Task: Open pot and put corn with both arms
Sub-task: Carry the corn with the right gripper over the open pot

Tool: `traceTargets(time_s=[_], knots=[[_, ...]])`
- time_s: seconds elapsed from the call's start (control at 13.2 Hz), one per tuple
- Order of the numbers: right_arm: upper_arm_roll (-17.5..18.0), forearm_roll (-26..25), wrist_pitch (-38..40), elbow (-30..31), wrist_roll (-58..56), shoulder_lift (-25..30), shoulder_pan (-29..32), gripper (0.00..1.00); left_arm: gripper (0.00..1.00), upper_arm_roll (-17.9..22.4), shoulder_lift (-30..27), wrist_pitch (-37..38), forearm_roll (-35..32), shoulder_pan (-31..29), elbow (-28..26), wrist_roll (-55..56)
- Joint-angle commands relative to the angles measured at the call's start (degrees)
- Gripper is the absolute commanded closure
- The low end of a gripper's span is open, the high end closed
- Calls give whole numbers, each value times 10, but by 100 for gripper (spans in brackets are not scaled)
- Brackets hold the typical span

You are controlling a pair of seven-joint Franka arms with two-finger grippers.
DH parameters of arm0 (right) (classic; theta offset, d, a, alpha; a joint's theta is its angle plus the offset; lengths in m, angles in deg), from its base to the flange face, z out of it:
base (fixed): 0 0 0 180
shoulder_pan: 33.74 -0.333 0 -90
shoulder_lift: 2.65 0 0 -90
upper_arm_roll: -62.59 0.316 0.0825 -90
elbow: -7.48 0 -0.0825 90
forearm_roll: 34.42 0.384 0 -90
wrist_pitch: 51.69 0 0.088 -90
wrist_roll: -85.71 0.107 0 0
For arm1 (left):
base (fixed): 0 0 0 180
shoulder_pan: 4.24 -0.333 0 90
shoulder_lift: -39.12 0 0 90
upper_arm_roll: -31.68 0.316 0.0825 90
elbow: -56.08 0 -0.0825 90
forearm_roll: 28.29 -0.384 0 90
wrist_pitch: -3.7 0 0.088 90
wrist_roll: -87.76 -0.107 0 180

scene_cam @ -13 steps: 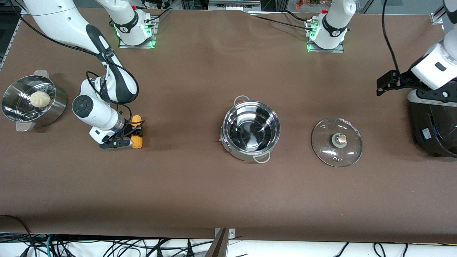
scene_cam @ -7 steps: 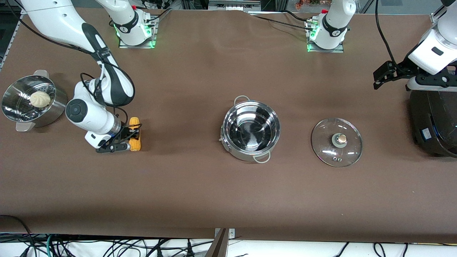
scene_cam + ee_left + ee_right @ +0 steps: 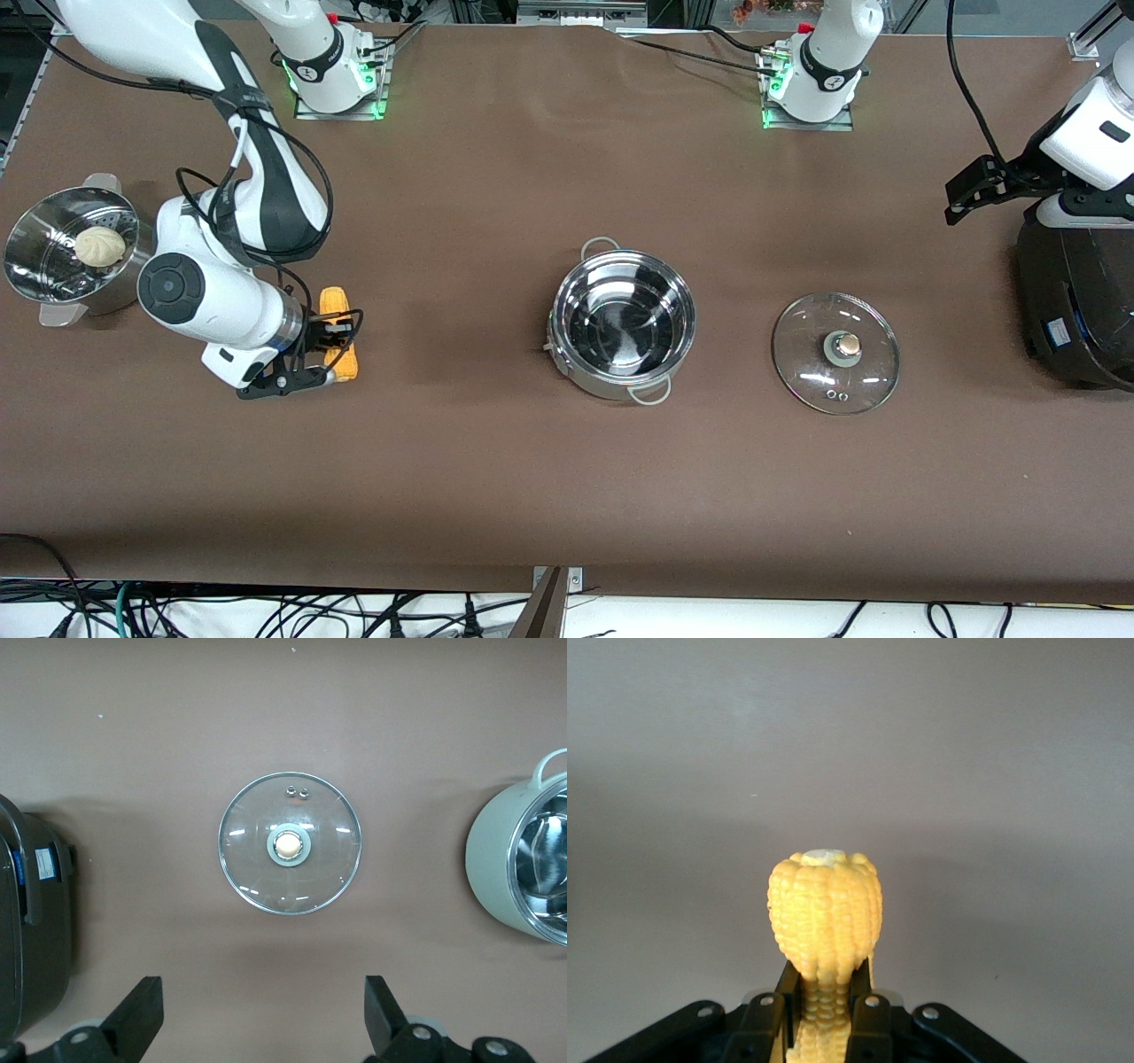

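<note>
My right gripper (image 3: 330, 347) (image 3: 827, 992) is shut on the yellow corn (image 3: 337, 330) (image 3: 825, 908), gripping it near one end. The cob sits well above the brown table, toward the right arm's end. The steel pot (image 3: 623, 323) (image 3: 523, 866) stands open and empty mid-table. Its glass lid (image 3: 835, 352) (image 3: 290, 843) with the brass knob lies flat on the table beside it, toward the left arm's end. My left gripper (image 3: 957, 202) (image 3: 263, 1014) hangs open and empty, high over the table by the black appliance, looking down on the lid.
A perforated steamer basket (image 3: 35, 283) holding a white bun (image 3: 99, 245) stands at the right arm's end, close to the right arm's wrist. A big black appliance (image 3: 1076, 310) (image 3: 31, 921) fills the left arm's end.
The right gripper has closed on the corn and risen clearly with it. The left arm has shifted a little over the black appliance, its gripper still open.
</note>
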Motion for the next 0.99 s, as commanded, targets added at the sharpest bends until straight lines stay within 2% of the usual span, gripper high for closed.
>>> traceTargets(time_s=[0.0, 0.38, 0.68, 0.91], knots=[[-2, -21, 63, -80, 28, -33, -23, 79, 0, 0, -4, -1, 15, -4, -4, -16], [-2, -23, 152, -190, 104, -53, -84, 79, 0, 1, -4, 0, 15, -9, -5, -15], [0, -1, 138, -201, 188, -54, -148, 78, 0, -1, -3, 4, 15, -8, -4, -15], [0, 9, 100, -201, 263, -62, -198, 78, 0, -1, -3, 4, 15, -8, -4, -16]])
